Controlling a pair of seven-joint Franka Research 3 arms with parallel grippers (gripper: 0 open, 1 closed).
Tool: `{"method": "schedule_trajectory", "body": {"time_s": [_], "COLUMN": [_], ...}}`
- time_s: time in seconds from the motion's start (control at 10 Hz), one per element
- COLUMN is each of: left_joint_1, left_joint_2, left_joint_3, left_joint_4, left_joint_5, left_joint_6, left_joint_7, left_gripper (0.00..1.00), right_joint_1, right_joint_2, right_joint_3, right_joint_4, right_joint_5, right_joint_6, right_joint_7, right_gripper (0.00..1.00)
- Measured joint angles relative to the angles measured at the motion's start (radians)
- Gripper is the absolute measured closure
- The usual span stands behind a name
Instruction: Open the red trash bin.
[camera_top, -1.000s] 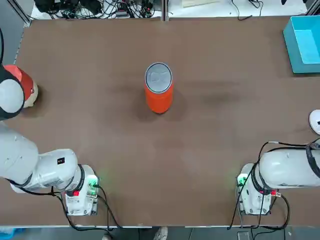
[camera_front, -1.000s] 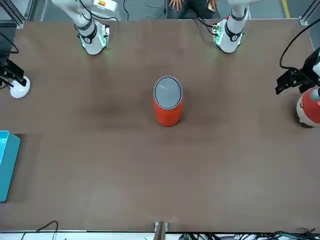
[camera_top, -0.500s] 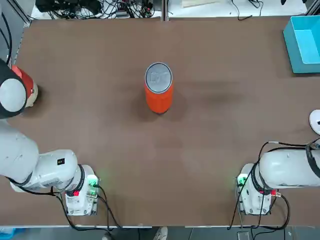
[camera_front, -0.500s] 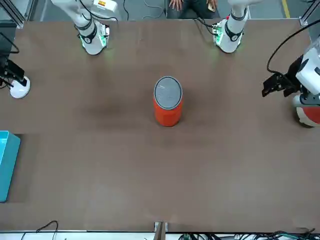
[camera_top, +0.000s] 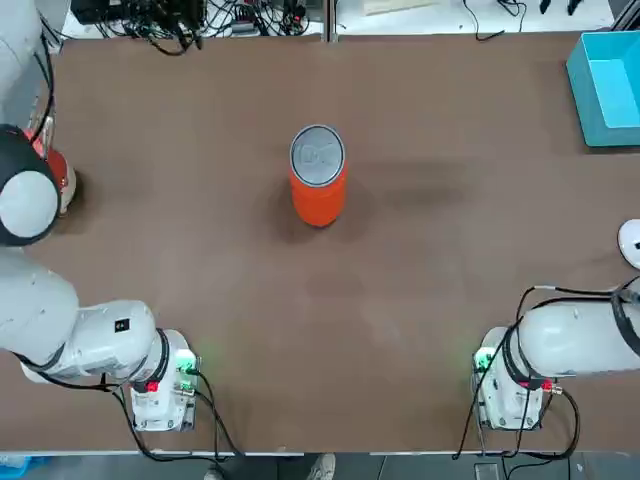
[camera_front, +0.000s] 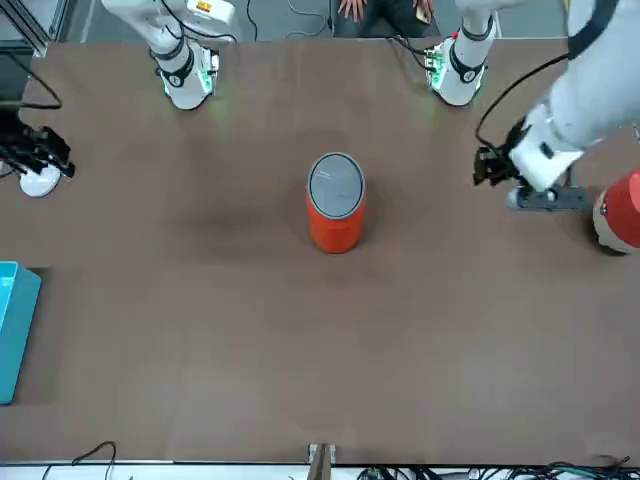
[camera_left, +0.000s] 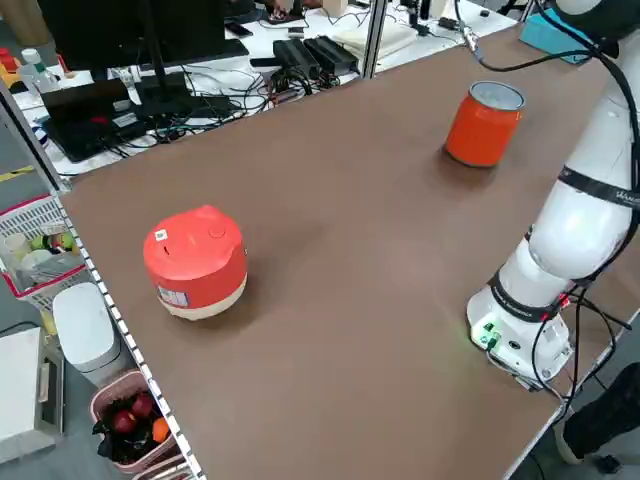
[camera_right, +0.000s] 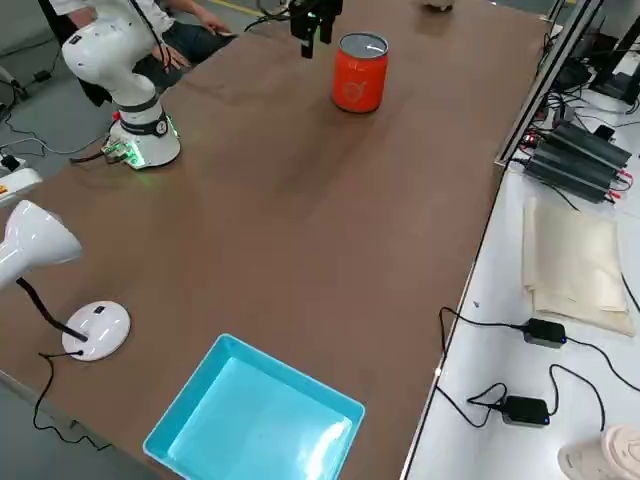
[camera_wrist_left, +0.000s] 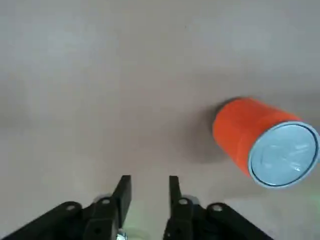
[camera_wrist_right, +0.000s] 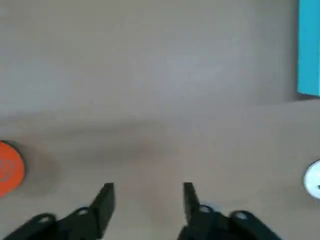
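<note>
The left gripper (camera_wrist_left: 146, 192) hangs in the air with its two fingers (camera_wrist_left: 123, 192) parted by a narrow gap and nothing between them; from across the table it (camera_front: 487, 166) shows as a dark tip at the end of the white arm, out over the brown table (camera_front: 200, 330) on the robot's left, well apart from the bin (camera_front: 335, 203). The right gripper (camera_wrist_right: 147, 200) has its jaws spread wider, also empty, above bare tabletop; in the front view it (camera_front: 40, 152) sits at the table's edge on the robot's right, just above a small white lamp base (camera_front: 38, 181). The bin (camera_top: 318, 188) stands upright near the middle of the table, slightly toward the far side from the arm bases, an orange-red cylinder with its round grey lid (camera_top: 317, 156) lying flat and shut inside a metal rim. Neither gripper touches it. In the left wrist view the bin (camera_wrist_left: 255, 140) lies off to one side of the fingers, not in line with them. A squat red cooker with a cream base (camera_left: 196, 261) rests near the table's left edge. A teal open box (camera_top: 609, 88) sits at the far right corner. A white lamp (camera_right: 45, 260) stands near it on the robot's right side. A person's hand (camera_front: 352, 8) shows beyond the arm bases.
</note>
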Motion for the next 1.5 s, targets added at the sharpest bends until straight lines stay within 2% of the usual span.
{"method": "schedule_trajectory", "body": {"time_s": [0.1, 0.2, 0.3, 0.5, 0.7, 0.9, 1.2, 1.5], "left_joint_1": [-0.025, -0.064, -0.119, -0.211, -0.266, -0.311, -0.323, -0.327], "left_joint_2": [0.001, 0.002, 0.004, 0.008, 0.018, 0.038, 0.046, 0.046], "left_joint_3": [-0.020, -0.033, -0.038, -0.040, -0.040, -0.040, -0.038, -0.040], "left_joint_4": [-0.023, -0.053, -0.096, -0.179, -0.243, -0.330, -0.429, -0.468], "left_joint_5": [0.000, 0.000, 0.005, 0.015, 0.017, 0.018, 0.034, 0.035], "left_joint_6": [0.029, 0.075, 0.138, 0.239, 0.326, 0.462, 0.542, 0.622], "left_joint_7": [-0.061, -0.142, -0.230, -0.360, -0.412, -0.463, -0.475, -0.499], "left_gripper": [0.84, 0.94, 0.99, 0.99, 0.99, 0.99, 0.99, 0.99], "right_joint_1": [0.061, 0.126, 0.185, 0.294, 0.420, 0.536, 0.656, 0.746], "right_joint_2": [0.001, 0.002, 0.003, 0.010, 0.029, 0.066, 0.147, 0.231], "right_joint_3": [0.003, 0.005, 0.007, 0.007, 0.007, 0.008, 0.007, 0.007], "right_joint_4": [-0.004, -0.010, -0.025, -0.060, -0.117, -0.171, -0.202, -0.205], "right_joint_5": [0.002, 0.014, 0.041, 0.076, 0.078, 0.078, 0.078, 0.078], "right_joint_6": [0.001, 0.009, 0.039, 0.131, 0.262, 0.376, 0.516, 0.560], "right_joint_7": [0.086, 0.172, 0.259, 0.434, 0.621, 0.767, 0.917, 0.964], "right_gripper": [0.64, 0.77, 0.93, 0.96, 0.99, 0.99, 0.99, 0.99]}}
